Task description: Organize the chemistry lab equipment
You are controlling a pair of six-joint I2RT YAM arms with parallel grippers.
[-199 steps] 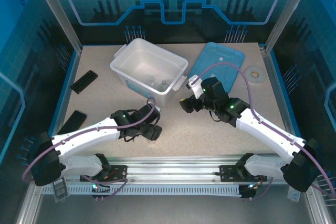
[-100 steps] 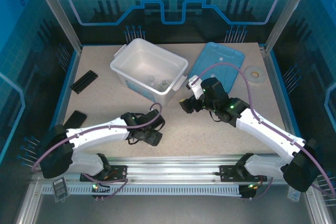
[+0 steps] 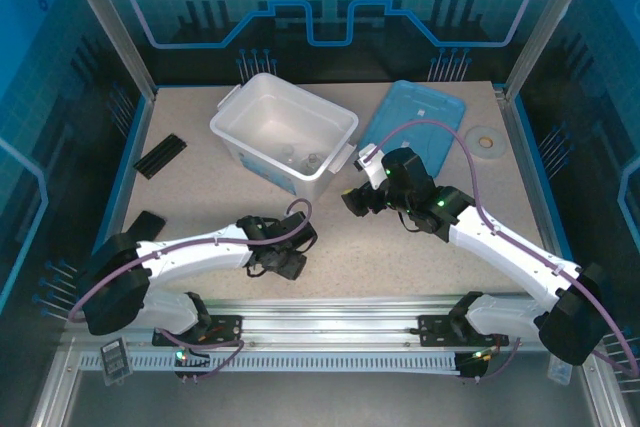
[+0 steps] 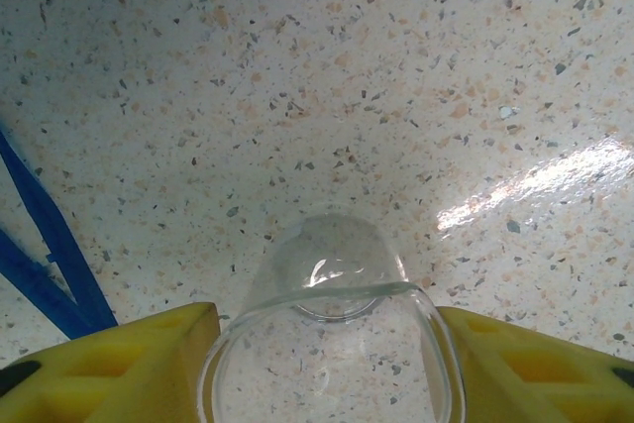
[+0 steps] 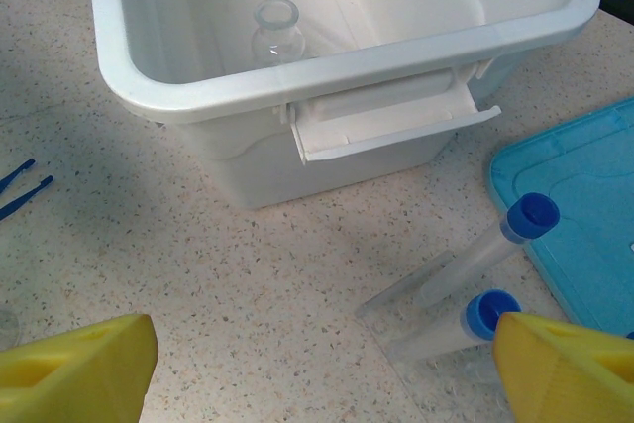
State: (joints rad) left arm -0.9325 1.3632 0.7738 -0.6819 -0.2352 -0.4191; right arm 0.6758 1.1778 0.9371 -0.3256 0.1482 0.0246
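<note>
A clear beaker [image 4: 332, 264], on the near middle of the table [image 4: 297, 66], is being clasped by the half-closed left claw [image 4: 327, 344]. The right claw [image 5: 322, 344] is being held wide open, empty, beside the bin [image 5: 297, 86].

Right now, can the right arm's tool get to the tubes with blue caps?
Probably yes. The right tool is open, and the two blue-capped tubes lie uncovered on the table close beside it, with nothing in between.
</note>
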